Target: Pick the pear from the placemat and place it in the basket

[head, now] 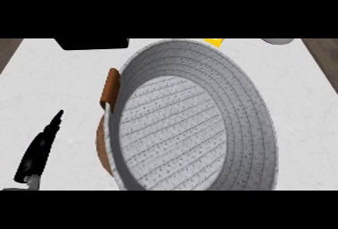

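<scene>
A large grey woven basket [254,107] fills the middle of the head view, and its inside holds nothing. A brown handle [110,87] sits on its left rim. My left hand [38,150] shows at the lower left, on the white counter left of the basket and apart from it. It is closed, with fingers pressed together pointing up and away. No pear shows anywhere in this view. My right hand is out of the picture.
A black flat shape [92,43] lies at the top left edge, cut off by the view. A small yellow piece [213,42] peeks out behind the basket's far rim. A grey rounded object [278,40] sits at the top right. White counter [40,80] surrounds the basket.
</scene>
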Action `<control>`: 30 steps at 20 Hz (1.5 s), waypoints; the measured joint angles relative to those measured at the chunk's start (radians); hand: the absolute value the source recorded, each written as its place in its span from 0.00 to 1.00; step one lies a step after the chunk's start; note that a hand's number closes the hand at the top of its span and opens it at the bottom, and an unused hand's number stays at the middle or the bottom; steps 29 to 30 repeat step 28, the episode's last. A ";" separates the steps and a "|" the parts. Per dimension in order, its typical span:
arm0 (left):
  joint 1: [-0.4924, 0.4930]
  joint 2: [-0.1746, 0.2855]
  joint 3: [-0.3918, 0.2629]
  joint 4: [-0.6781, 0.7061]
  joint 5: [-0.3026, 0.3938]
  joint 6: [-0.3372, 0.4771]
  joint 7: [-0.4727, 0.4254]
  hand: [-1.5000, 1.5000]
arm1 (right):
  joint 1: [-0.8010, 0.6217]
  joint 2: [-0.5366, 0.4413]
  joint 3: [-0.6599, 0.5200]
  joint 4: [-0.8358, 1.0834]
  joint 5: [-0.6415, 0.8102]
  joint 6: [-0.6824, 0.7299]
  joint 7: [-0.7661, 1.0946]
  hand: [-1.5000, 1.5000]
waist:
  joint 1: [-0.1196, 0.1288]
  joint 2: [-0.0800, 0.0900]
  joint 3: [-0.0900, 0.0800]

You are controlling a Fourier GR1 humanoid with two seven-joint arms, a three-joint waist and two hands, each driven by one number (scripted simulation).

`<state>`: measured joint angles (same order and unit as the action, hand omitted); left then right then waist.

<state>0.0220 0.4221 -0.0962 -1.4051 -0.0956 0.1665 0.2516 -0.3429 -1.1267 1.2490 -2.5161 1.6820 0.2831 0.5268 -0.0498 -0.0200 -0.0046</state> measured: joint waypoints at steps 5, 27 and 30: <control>-0.014 -0.015 -0.012 0.002 -0.014 -0.003 0.001 0.50 | -0.064 0.185 0.054 0.023 0.006 0.186 0.035 1.00 | 0.020 0.004 0.001; -0.077 -0.048 -0.013 0.044 -0.048 -0.023 -0.018 0.50 | -0.133 0.343 -0.005 0.110 0.035 0.163 0.080 0.00 | 0.066 0.020 0.006; -0.075 -0.045 -0.011 0.041 -0.045 -0.026 -0.013 0.50 | -0.128 0.360 -0.019 0.112 0.038 0.149 0.095 0.00 | 0.067 0.019 0.005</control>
